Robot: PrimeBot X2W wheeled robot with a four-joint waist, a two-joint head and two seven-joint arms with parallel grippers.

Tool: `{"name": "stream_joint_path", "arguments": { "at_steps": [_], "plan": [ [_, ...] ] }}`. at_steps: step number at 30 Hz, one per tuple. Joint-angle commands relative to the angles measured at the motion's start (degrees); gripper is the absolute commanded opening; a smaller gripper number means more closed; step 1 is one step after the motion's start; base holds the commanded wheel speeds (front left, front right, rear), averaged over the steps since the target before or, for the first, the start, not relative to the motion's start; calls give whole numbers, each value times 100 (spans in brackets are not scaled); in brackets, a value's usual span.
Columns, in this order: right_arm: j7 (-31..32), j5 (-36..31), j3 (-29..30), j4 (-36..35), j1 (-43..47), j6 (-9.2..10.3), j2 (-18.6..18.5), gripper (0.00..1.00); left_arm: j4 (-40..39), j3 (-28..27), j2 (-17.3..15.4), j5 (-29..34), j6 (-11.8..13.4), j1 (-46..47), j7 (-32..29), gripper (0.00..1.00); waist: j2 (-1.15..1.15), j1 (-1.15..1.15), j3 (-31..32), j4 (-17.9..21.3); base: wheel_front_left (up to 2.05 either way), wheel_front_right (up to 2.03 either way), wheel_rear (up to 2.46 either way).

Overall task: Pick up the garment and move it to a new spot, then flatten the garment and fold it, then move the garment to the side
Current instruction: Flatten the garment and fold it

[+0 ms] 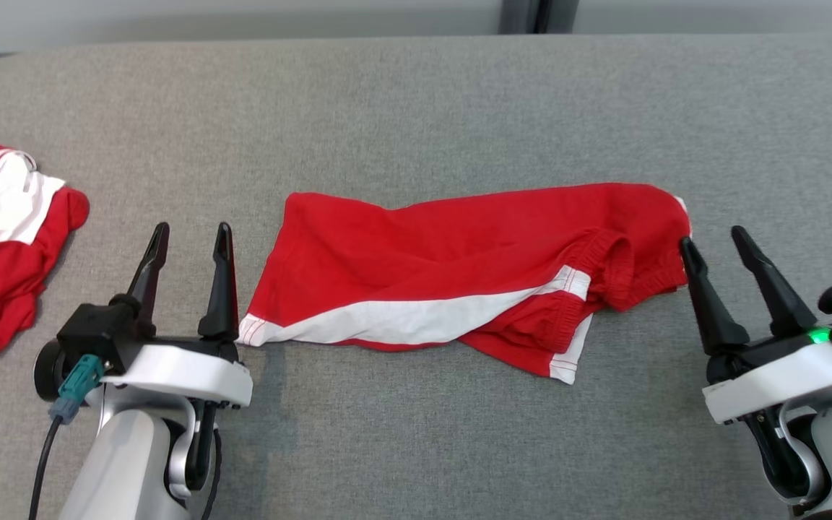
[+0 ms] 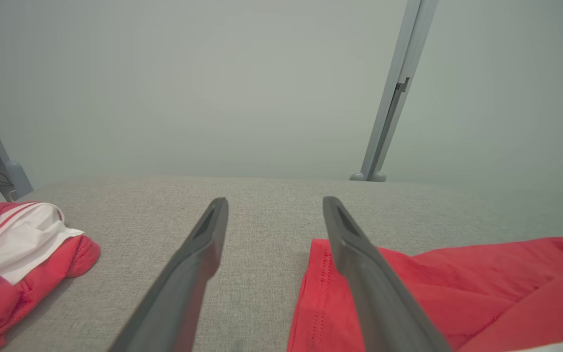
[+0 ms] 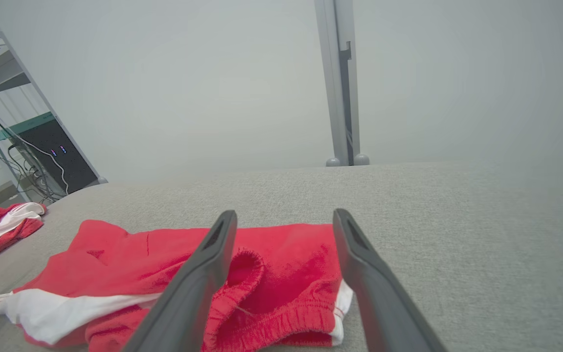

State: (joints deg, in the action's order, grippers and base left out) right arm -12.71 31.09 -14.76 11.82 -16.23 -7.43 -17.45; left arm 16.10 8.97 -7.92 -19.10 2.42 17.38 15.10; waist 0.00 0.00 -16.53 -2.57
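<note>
The garment (image 1: pixel 459 274) is a pair of red shorts with white side stripes, lying stretched out and rumpled across the middle of the grey surface (image 1: pixel 416 108). My left gripper (image 1: pixel 188 235) stands open just off its left hem, nothing between the fingers; in the left wrist view the garment (image 2: pixel 457 288) lies beside the right finger (image 2: pixel 359 264). My right gripper (image 1: pixel 712 238) is open at the elastic waistband end, its left fingertip close to the cloth. In the right wrist view the waistband (image 3: pixel 281 288) lies between the open fingers (image 3: pixel 198 278), not gripped.
A second red and white garment (image 1: pixel 4 238) lies bunched at the far left edge of the surface. A grey wall with a vertical post (image 3: pixel 342 83) stands behind the surface's far edge. Shelving and cables (image 3: pixel 17 142) stand off to the left.
</note>
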Motion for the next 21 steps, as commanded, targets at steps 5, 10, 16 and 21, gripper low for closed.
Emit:
{"name": "stream_joint_path", "arguments": {
  "at_steps": [5,10,16,21],
  "plan": [
    [-106,-472,500,-110,276,-11,187,100,-18,-91,-17,10,62,-256,5,100,0,0,362,131,0,0,0],
    [-24,-788,814,-253,596,-11,390,100,-46,-81,-30,19,79,-537,5,100,0,0,629,164,0,0,0],
    [109,-999,1018,-438,983,-11,553,100,-68,-13,-21,8,153,-862,-50,100,0,0,890,190,0,0,0],
    [215,-1120,1081,-510,1219,-11,666,100,-103,32,-54,-26,178,-1108,-134,100,0,0,1077,199,0,0,0]
  ]
}}
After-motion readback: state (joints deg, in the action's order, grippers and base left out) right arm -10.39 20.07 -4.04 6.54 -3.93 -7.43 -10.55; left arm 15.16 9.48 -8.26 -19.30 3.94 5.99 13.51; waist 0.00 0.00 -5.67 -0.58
